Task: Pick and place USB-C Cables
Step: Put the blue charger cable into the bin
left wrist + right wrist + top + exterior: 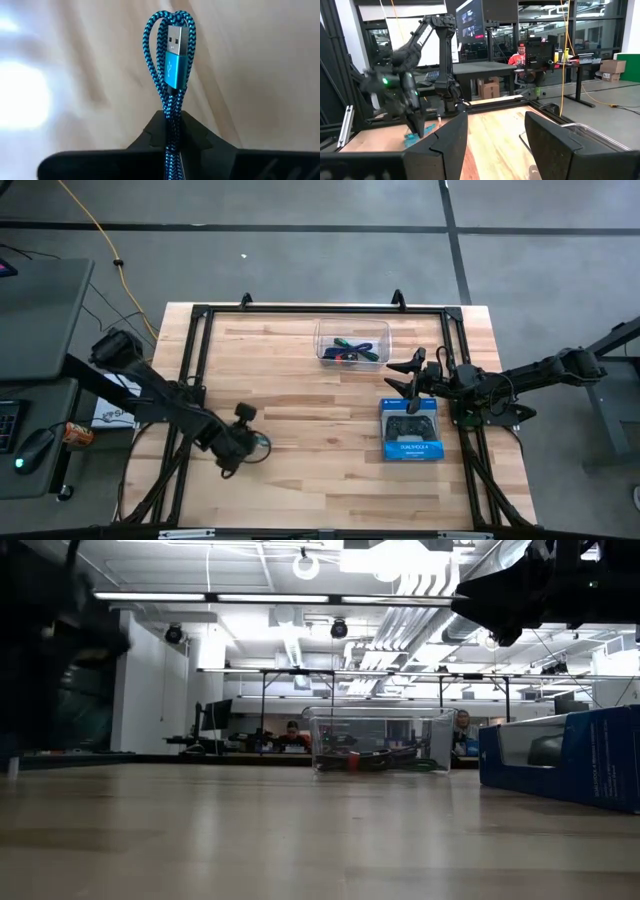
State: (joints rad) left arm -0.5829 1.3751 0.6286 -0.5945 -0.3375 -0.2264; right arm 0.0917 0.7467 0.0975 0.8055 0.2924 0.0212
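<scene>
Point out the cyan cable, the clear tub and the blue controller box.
cyan cable [175, 70]: left wrist view, on its blue plug housing.
clear tub [322, 340]: high view, on its left wall.
blue controller box [411, 448]: high view, on the lid's lower part.

White glare and blurred background behind the sharp cyan cable [172, 75]

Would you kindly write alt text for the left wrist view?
The left hand grips a folded, braided cyan cable between its dark fingers, the silver plug at the loop's top. A blurred wooden table lies behind.
</scene>
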